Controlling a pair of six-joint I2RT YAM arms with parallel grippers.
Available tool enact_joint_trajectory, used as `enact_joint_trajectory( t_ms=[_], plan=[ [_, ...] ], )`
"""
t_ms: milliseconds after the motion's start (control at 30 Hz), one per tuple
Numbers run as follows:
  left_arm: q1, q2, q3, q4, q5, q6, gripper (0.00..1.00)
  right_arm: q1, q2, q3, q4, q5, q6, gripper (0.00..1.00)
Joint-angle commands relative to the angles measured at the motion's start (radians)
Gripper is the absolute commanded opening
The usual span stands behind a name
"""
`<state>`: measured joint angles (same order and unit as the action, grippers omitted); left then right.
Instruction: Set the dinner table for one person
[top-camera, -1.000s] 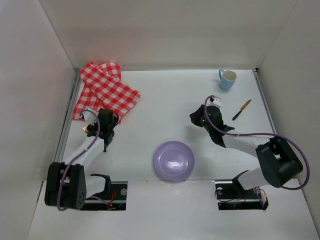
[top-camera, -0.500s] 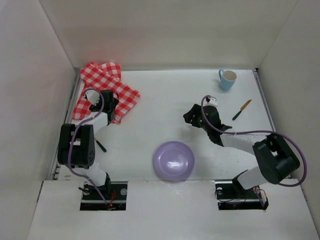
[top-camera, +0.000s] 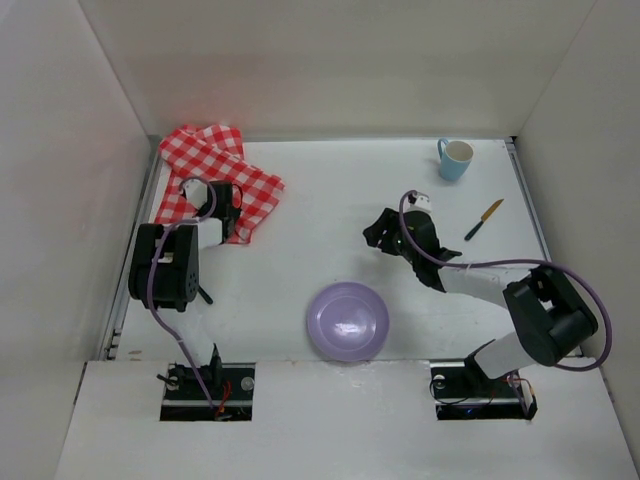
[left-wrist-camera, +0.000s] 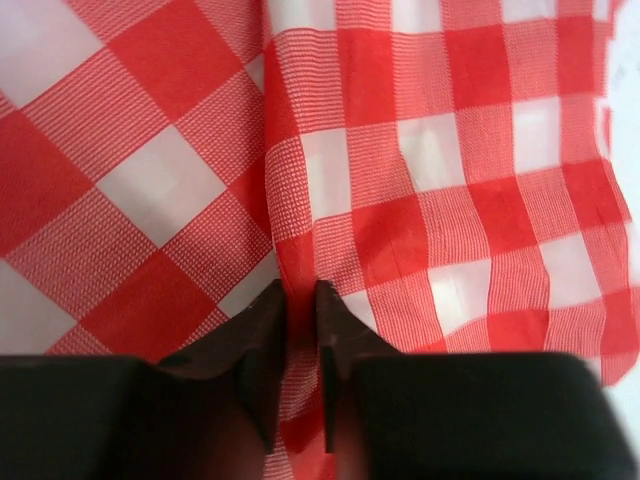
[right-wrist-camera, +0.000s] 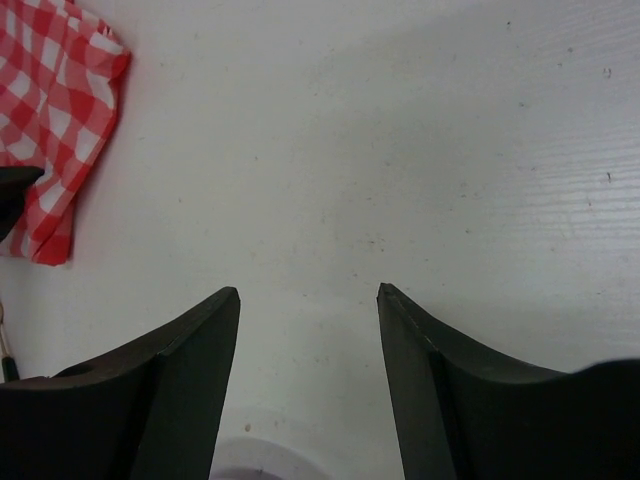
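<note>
The dinner table (top-camera: 330, 200) is a matte white top walled on three sides. A red-and-white checked cloth (top-camera: 210, 170) lies crumpled at its far left. My left gripper (top-camera: 236, 215) rests on the cloth's near edge; in the left wrist view the gripper (left-wrist-camera: 300, 295) is shut on a raised fold of the cloth (left-wrist-camera: 420, 160). A purple plate (top-camera: 347, 320) sits near the front centre. My right gripper (top-camera: 373, 232) hovers right of centre, and the right wrist view shows it (right-wrist-camera: 308, 295) open over bare table with nothing between its fingers.
A light blue mug (top-camera: 455, 158) stands at the far right. A yellow-bladed knife (top-camera: 484, 220) lies near the right wall. A thin black utensil (top-camera: 203, 294) lies by the left arm. The cloth's corner (right-wrist-camera: 50, 120) shows in the right wrist view.
My left gripper moved down onto the cloth and shut on a fold, leaving the black utensil on the table. My right gripper opened and shifted slightly left.
</note>
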<state>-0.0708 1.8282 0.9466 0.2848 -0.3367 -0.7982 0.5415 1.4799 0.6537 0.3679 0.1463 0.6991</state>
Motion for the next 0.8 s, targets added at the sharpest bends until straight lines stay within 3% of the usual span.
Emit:
enact_joint_trajectory(
  t_ms=[0, 333, 500, 600, 700, 767],
  plan=[
    [-0.057, -0.018, -0.069, 0.112, 0.106, -0.016, 0.1, 0.015, 0.016, 0.046, 0.037, -0.008, -0.023, 0.64],
    [-0.332, -0.053, -0.187, 0.215, 0.286, 0.027, 0.06, 0.033, 0.052, 0.07, 0.039, -0.001, -0.036, 0.72],
    [-0.395, -0.124, -0.207, 0.194, 0.32, 0.083, 0.07, 0.033, 0.121, 0.112, 0.045, -0.013, -0.009, 0.72],
    [-0.396, -0.185, -0.218, 0.156, 0.312, 0.099, 0.18, 0.033, 0.152, 0.147, 0.042, -0.011, 0.007, 0.72],
    [-0.393, -0.277, -0.256, 0.155, 0.301, 0.099, 0.42, 0.016, 0.197, 0.191, 0.031, -0.033, 0.03, 0.72],
    [-0.393, -0.335, -0.287, 0.163, 0.28, 0.091, 0.44, 0.01, 0.223, 0.208, 0.026, -0.042, 0.054, 0.72]
  ],
)
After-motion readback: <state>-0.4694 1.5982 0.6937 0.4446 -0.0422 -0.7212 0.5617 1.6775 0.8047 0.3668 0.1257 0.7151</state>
